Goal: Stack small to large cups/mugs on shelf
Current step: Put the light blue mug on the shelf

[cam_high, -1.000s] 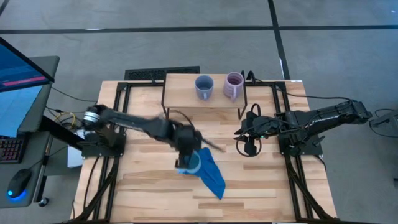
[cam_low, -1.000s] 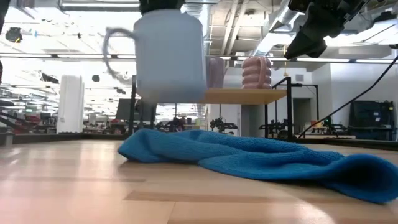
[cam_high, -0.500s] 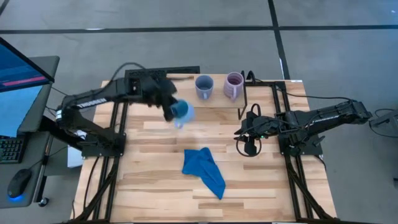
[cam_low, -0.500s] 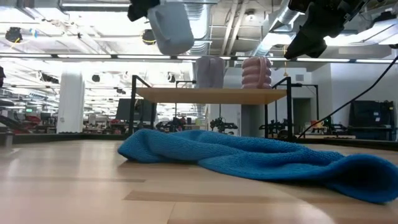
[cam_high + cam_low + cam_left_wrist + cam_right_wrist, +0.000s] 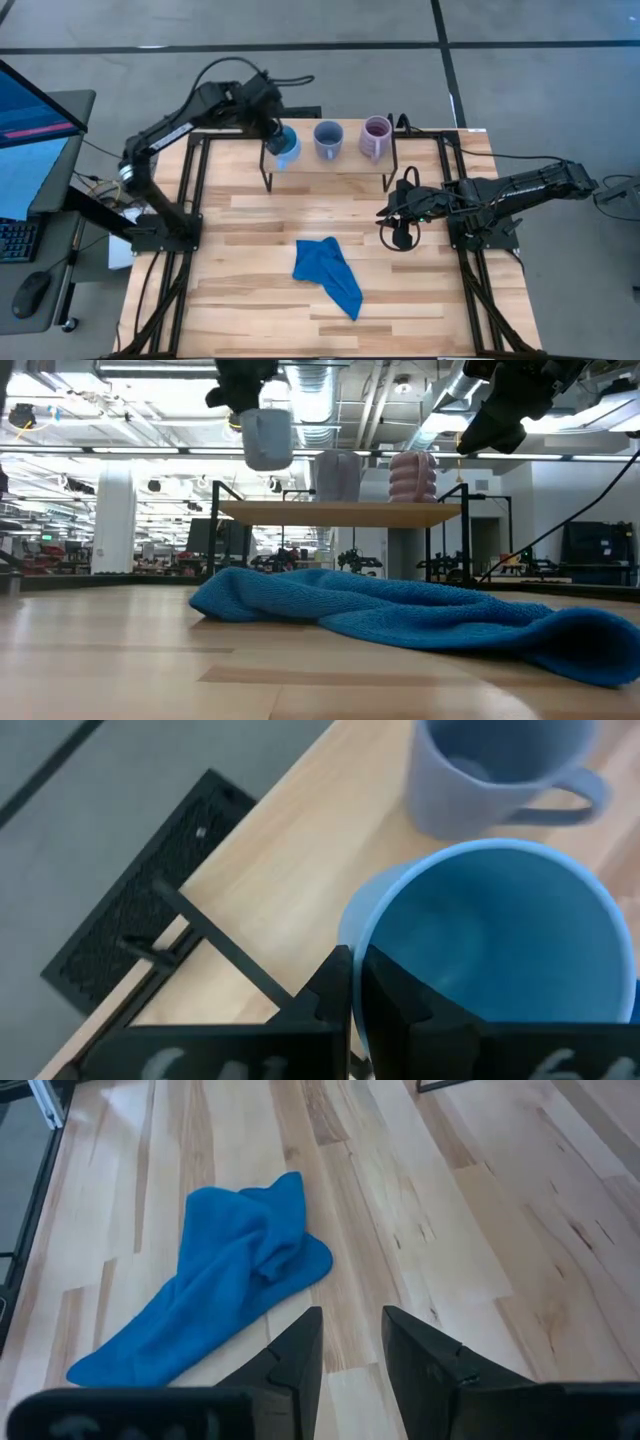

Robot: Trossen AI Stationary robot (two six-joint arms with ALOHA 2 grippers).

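The shelf (image 5: pixel 328 160) stands at the upper middle of the worktop (image 5: pixel 250 300) in the high view, with its thin black legs at both ends. On its plank the grey-blue mug (image 5: pixel 328 140) sits at the middle and the pale purple mug (image 5: pixel 375 138) just right of it, the two close but apart. The left end of the plank is the only bare part of it. In the low view both mugs stand upright on the plank, with open air above them.

The rest of the worktop is open wood except for a crumpled blue cloth (image 5: pixel 330 275) lying at the lower middle of the high view, well apart from the shelf. In the low view the cloth fills the foreground, below the shelf's level.

The left hand (image 5: pixel 272 128) is over the shelf's left end, its fingers clamped on the rim of the bright light blue mug (image 5: pixel 285 147). In the low view that mug (image 5: pixel 266 438) hangs above the plank, left of the grey-blue mug, clear of the wood. The left wrist view shows the mug's open mouth facing up, with the grey-blue mug (image 5: pixel 490 770) just beyond it.

The right hand (image 5: pixel 401 232) hangs over the worktop to the right of the middle, near the shelf's right legs, its fingers (image 5: pixel 290 1355) apart and holding nothing.
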